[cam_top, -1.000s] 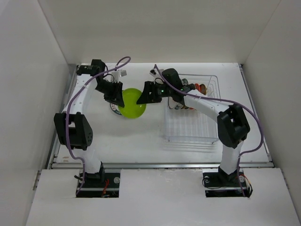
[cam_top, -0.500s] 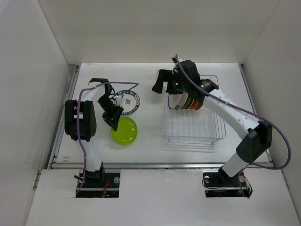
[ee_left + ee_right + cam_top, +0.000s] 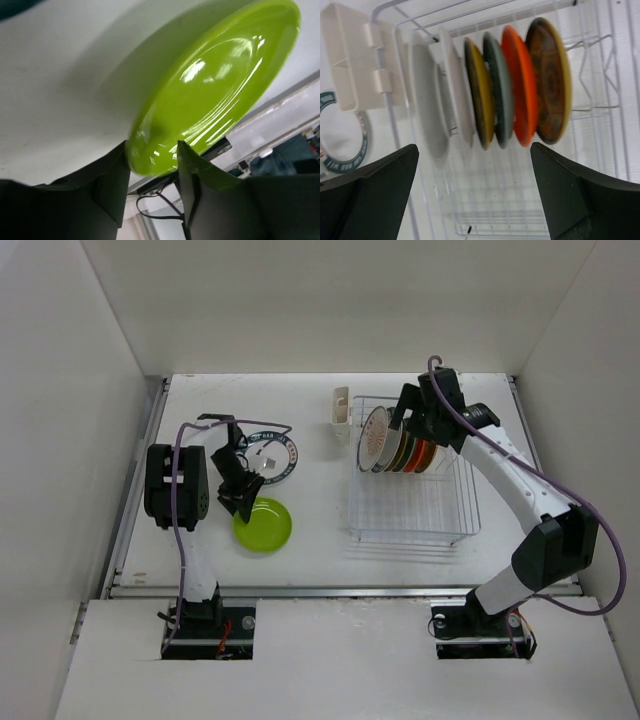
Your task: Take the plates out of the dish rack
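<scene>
My left gripper (image 3: 245, 495) sits at the 11 o'clock rim of the lime green plate (image 3: 265, 527). That plate lies on the table (image 3: 320, 550), near the 6 o'clock side of the teal-rimmed plate (image 3: 272, 455). In the wrist view the green rim runs between the two fingers (image 3: 112, 185), and I cannot tell whether they are pinching it or standing just off it. I judge this to be the release. I'd spread the fingers fully clear of the rim, then back off upward toward 11 o'clock so the lower finger doesn't tip the plate.

My right gripper (image 3: 413, 418) hangs over the dish rack (image 3: 415, 510), at its 12 o'clock end, spread wide and holding nothing. The other plates stand on edge in a row at the rack's 12 o'clock end. The white sunburst plate (image 3: 375, 438), at the row's 9 o'clock end, looks like the easiest next pick. The gaps between neighbouring plates are tight, so I'd come straight down over its top rim and keep clear of the cup holder (image 3: 341, 420).
</scene>
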Robot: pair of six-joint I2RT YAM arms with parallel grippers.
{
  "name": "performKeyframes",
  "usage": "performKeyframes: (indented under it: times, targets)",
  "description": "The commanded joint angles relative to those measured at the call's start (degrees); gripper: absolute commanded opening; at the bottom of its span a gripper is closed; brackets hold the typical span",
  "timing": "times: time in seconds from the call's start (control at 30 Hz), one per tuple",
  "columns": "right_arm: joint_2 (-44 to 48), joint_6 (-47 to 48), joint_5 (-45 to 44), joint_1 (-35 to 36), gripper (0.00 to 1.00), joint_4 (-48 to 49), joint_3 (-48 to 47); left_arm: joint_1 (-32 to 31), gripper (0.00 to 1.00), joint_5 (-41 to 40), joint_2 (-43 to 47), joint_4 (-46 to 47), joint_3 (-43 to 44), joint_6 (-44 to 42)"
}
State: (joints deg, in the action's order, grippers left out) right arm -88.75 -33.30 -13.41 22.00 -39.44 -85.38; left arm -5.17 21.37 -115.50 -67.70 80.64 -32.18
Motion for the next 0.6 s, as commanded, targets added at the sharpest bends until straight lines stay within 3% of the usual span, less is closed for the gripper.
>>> performKeyframes:
  times: [0.0, 0.4, 0.5, 0.53, 0.57]
  targets:
    - [2.35, -1.42, -6.01, -1.43, 0.99, -2.48, 0.66, 0.07, 0.39, -1.94, 1.33, 1.08, 1.10, 2.04]
    - [2.87, -1.42, -9.96, -2.58, 0.99, -4.06, 1.18, 0.07, 0.52, -5.10, 6.42, 4.42, 0.57, 5.29]
    - [3.41, -1.42, -10.50, -3.10, 0.99, -4.07, 1.18, 0.07, 0.63, -5.63, 8.88, 5.03, 0.57, 6.60]
    - [3.41, -1.42, -10.50, -3.10, 0.99, -4.07, 1.18, 0.07, 0.82, -5.63, 9.41, 5.04, 1.18, 6.61]
    - [3.41, -1.42, -10.50, -3.10, 0.99, -4.07, 1.71, 0.07, 0.84, -5.63, 9.94, 5.04, 1.18, 6.61]
